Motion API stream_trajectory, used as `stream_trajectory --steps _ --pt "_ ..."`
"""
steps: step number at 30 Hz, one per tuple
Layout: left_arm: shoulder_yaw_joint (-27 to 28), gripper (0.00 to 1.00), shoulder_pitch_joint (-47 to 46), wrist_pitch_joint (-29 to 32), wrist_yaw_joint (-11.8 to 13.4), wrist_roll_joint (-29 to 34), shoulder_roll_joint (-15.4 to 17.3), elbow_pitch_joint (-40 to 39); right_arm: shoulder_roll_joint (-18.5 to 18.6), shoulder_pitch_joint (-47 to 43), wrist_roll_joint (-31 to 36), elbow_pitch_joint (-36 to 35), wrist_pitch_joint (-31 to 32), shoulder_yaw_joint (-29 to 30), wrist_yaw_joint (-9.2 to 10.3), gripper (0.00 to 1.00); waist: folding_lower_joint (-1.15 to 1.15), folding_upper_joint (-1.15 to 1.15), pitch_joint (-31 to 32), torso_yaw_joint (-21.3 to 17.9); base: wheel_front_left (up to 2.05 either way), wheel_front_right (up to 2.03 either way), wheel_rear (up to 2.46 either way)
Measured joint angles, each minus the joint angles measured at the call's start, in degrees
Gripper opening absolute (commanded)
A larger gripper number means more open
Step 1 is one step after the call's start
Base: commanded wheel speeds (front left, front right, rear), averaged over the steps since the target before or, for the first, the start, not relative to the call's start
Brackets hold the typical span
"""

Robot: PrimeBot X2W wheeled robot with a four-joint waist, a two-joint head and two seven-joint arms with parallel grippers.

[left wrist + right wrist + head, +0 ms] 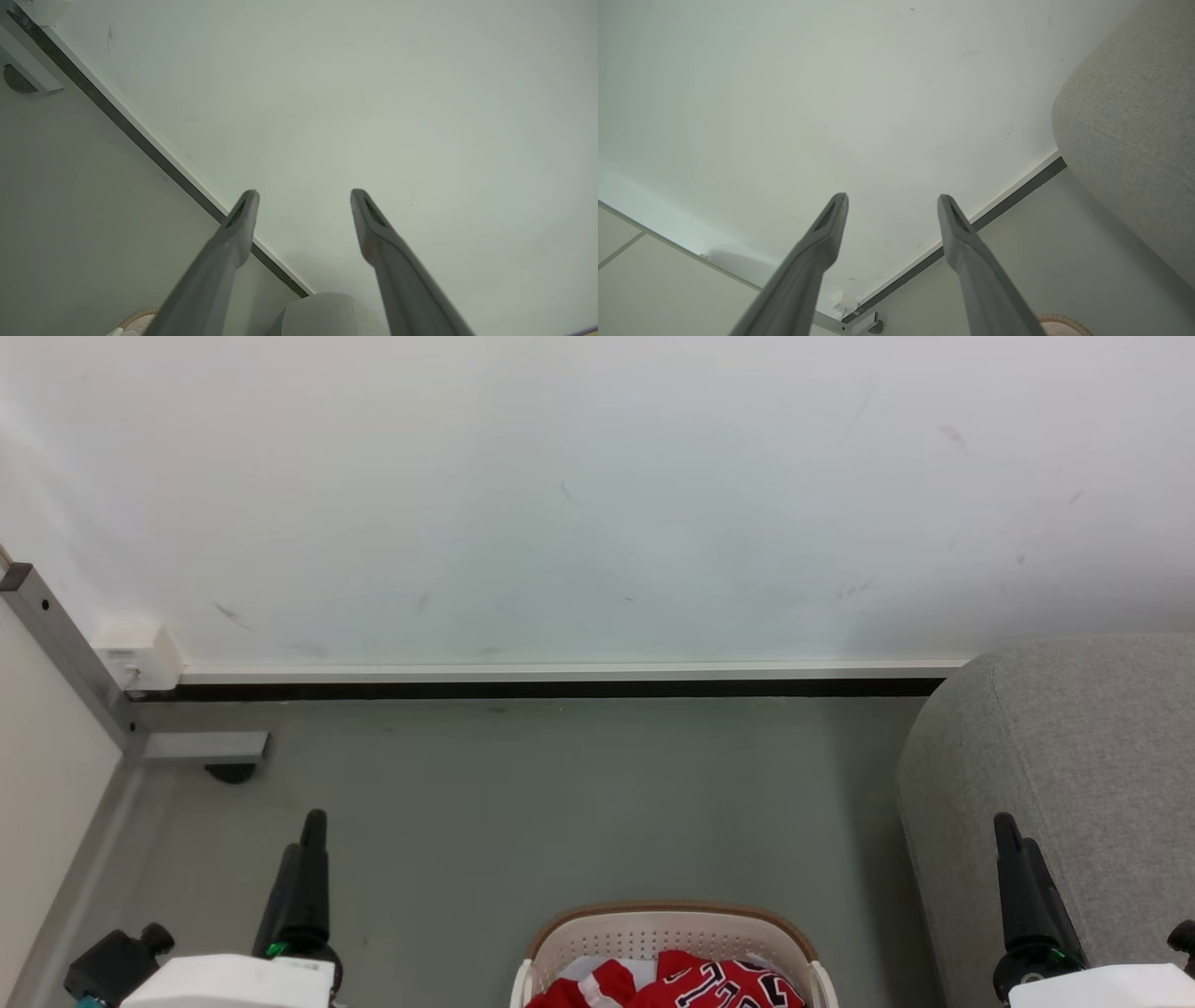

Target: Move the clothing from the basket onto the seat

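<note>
Red clothing [709,985] is seen heaped in the basket [667,907] on the floor [560,803] — the grey seat [1083,775] stands just right of it. The left gripper [303,196] and right gripper [892,198] are held spread wide, empty.

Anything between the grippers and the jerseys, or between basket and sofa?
Nothing visible: red jerseys lie uncovered in the basket; only floor separates it from the grey sofa at right. Both open, left gripper and right gripper flank the basket.

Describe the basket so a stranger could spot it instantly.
Start at the big grey sofa on the right. On the floor left of it sits the basket. It alone is cream, perforated and tan-rimmed, with red clothing inside.
</note>
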State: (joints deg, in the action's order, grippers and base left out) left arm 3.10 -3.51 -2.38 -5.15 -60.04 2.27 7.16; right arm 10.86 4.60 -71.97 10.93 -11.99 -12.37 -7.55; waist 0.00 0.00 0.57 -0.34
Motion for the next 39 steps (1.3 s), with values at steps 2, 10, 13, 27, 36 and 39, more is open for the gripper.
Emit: stream_trajectory --steps 2,10,13,27,36,39 --pt "-0.2 1.00 0.0 -0.4 -0.1 2.9 0.0 0.0 -0.1 0.0 3.2 0.2 0.0 0.2 0.00 1.00 0.00 0.00 0.1 0.0 0.00 0.00 0.00" --pt "-1.5 1.00 0.1 -2.2 -0.4 12.9 0.0 -0.2 -1.3 0.0 14.5 2.2 -0.4 2.6 0.00 1.00 0.00 0.00 0.3 -0.3 0.00 0.00 0.00" --pt "-1.7 1.00 0.3 -2.6 -0.5 15.7 0.0 0.1 -1.6 0.0 17.3 2.8 -0.5 3.4 0.00 1.00 0.00 0.00 0.5 -0.4 0.00 0.00 0.00" --pt "-3.4 1.00 0.4 -5.0 -0.4 27.2 0.3 1.7 -3.2 0.1 28.6 5.9 -1.1 4.1 0.00 1.00 0.00 0.00 1.0 -0.8 0.00 0.00 0.00" --pt "-4.0 1.00 0.5 -6.3 -0.4 32.4 0.5 2.2 -4.0 0.4 34.5 7.3 -1.3 4.1 0.00 1.00 0.00 0.00 1.4 -1.0 0.00 0.00 0.00" --pt "-4.0 1.00 0.5 -6.8 -0.3 34.0 0.5 2.7 -4.2 0.7 36.7 7.7 -1.5 4.1 0.00 1.00 0.00 0.00 1.6 -1.1 0.00 0.00 0.00"
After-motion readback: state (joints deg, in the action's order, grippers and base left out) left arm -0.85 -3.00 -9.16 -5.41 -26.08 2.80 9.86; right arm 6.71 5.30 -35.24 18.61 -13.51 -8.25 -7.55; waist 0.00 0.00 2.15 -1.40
